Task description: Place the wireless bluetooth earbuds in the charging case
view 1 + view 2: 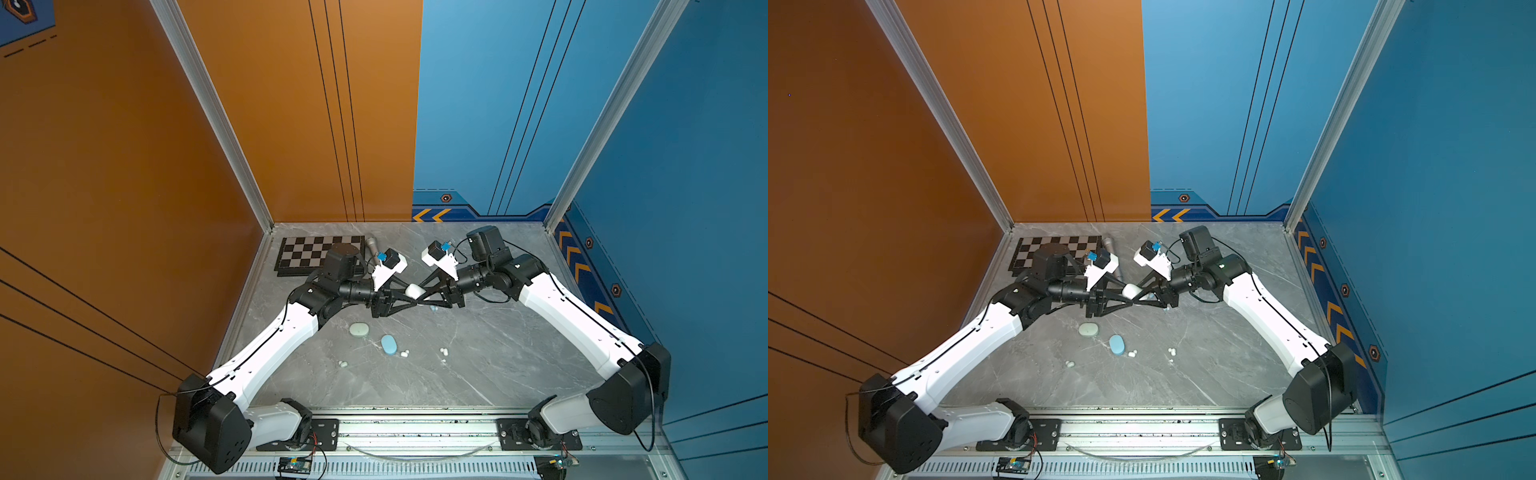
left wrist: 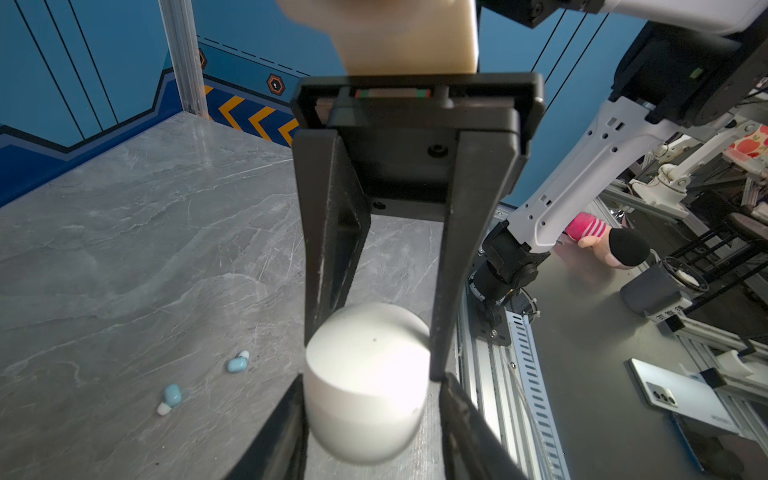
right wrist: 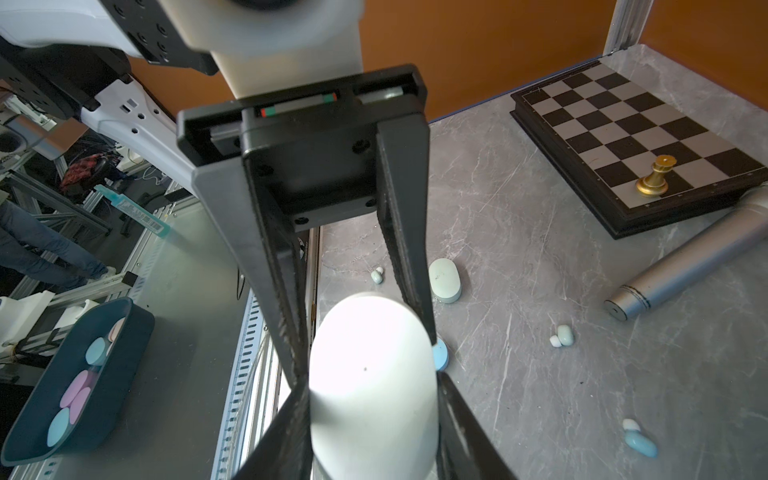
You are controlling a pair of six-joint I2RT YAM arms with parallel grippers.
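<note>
A white charging case (image 1: 414,290) (image 1: 1130,290) hangs above the table centre, closed, between both grippers. My right gripper (image 3: 372,382) is shut on the white case (image 3: 370,395) from the right. My left gripper (image 2: 372,399) is closing on the other end of the white case (image 2: 365,374) from the left, fingers at its sides. Loose earbuds lie on the table: a blue one (image 1: 433,308) under the grippers, pale ones (image 1: 404,353) (image 1: 444,351) and a mint one (image 1: 343,364) nearer the front. Two blue earbuds (image 2: 237,363) (image 2: 171,397) show in the left wrist view.
A mint case (image 1: 359,329) and a blue case (image 1: 389,344) lie closed in front of the grippers. A chessboard (image 1: 320,253) with a gold piece (image 3: 654,183) and a silver cylinder (image 3: 685,262) sit at the back left. A dark bin (image 3: 25,415) of cases stands off the table.
</note>
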